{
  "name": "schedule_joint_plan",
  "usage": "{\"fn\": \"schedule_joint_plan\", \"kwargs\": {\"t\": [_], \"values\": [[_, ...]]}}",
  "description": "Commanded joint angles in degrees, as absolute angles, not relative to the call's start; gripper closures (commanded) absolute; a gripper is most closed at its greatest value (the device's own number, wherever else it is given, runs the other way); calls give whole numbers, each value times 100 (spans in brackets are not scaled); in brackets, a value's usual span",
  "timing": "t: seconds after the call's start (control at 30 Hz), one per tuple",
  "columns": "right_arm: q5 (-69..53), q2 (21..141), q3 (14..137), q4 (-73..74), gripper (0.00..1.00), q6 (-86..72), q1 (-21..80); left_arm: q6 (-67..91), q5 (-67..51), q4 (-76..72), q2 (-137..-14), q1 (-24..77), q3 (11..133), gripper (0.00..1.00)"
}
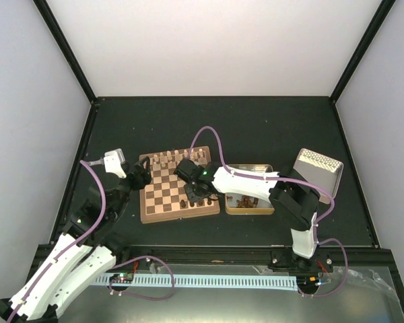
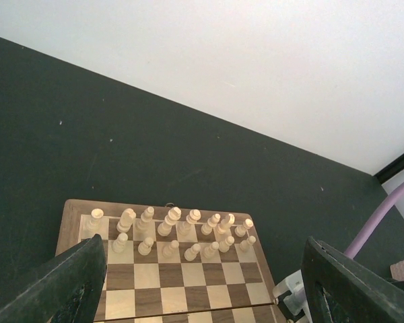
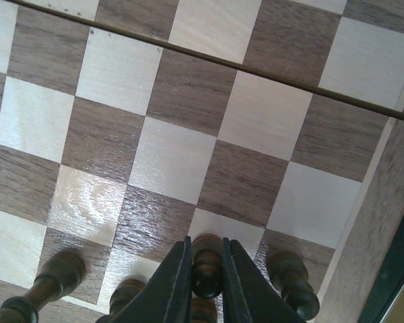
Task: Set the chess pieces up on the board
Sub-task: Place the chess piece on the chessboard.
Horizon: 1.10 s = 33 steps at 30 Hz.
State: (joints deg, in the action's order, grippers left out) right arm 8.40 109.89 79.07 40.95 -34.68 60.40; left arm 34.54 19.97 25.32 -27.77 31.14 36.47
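Observation:
The board (image 1: 163, 195) lies at the table's middle left. In the right wrist view my right gripper (image 3: 206, 270) is shut on a dark brown chess piece (image 3: 206, 250), its base on a light square near the board's (image 3: 188, 94) near edge. Other dark pieces (image 3: 293, 281) stand beside it on the near rows. The right gripper (image 1: 192, 195) sits over the board's near right corner. My left gripper (image 1: 139, 176) hovers at the board's left edge, open and empty; its fingers (image 2: 60, 286) frame the board (image 2: 182, 282). Cream chessmen (image 2: 172, 225) fill the two far rows.
An open metal tin (image 1: 230, 205) with several dark pieces inside stands just right of the board. Its shiny lid (image 1: 318, 171) lies tilted further right. A purple cable loops over the board's far right corner. Pale walls edge the table.

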Motion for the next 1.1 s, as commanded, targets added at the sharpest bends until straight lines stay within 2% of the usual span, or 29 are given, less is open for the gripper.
{"fn": "schedule_joint_plan", "kwargs": {"t": [0.0,0.27,0.7,0.93,1.07], "values": [[899,11010,8176,4232,87,-3420,6067,3472,2027,2557,-2821,3076,3661,19],[1041,10708,8261,4478,76,-3454,6064,3423,1908,2527,-2885,3076,3708,19],[935,10855,8192,4448,82,-3467,6064,3445,1871,2597,-2854,3076,3700,19],[1013,10786,8245,4394,82,-3460,6063,3437,1844,2585,-2873,3076,3696,19],[1004,10921,8364,4445,77,-3391,6061,3432,1837,2606,-2857,3076,3700,19]]}}
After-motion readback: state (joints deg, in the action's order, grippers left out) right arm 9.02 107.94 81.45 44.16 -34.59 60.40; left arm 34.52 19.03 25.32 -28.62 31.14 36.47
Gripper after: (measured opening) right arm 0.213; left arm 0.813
